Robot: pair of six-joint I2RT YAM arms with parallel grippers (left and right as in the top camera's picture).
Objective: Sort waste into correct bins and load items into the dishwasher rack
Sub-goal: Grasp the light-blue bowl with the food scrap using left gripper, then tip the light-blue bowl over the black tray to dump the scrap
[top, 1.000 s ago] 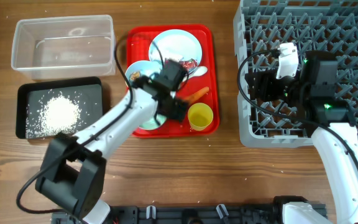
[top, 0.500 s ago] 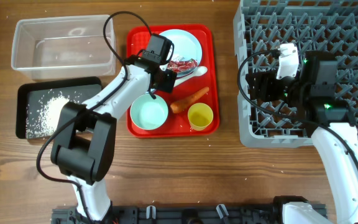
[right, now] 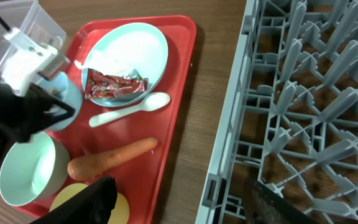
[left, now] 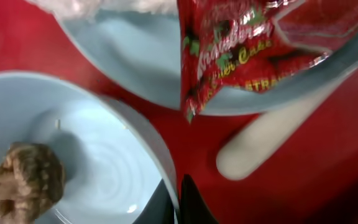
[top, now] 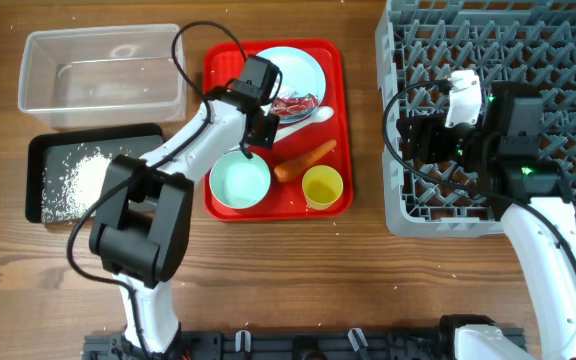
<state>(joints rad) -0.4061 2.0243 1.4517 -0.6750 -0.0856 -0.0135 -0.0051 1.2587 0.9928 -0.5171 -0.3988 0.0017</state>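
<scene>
My left gripper (left: 178, 202) is shut on the rim of a pale blue-green bowl (left: 98, 162) that holds a small brown lump (left: 27, 180). From overhead, the left gripper (top: 252, 128) and its arm cover most of that bowl. Beside it, the pale blue plate (top: 293, 65) carries the red wrapper (top: 293, 103), and a white tissue (left: 86, 6) shows at its far side. The white spoon (top: 308, 116), carrot (top: 305, 160), yellow cup (top: 322, 186) and an empty bowl (top: 239, 182) lie on the red tray (top: 333, 100). My right gripper (top: 408, 143) hangs open and empty over the rack's (top: 528, 50) left edge.
A clear tub (top: 33, 75) stands at the far left, with a black tray (top: 98, 130) holding white rice (top: 88, 180) in front of it. Bare wooden table (top: 368, 280) lies between the red tray and the rack and along the front.
My left arm swung from over the empty bowl to the far side of the red tray, and its jaws closed on the rim of the bowl with the lump. The right arm stayed still.
</scene>
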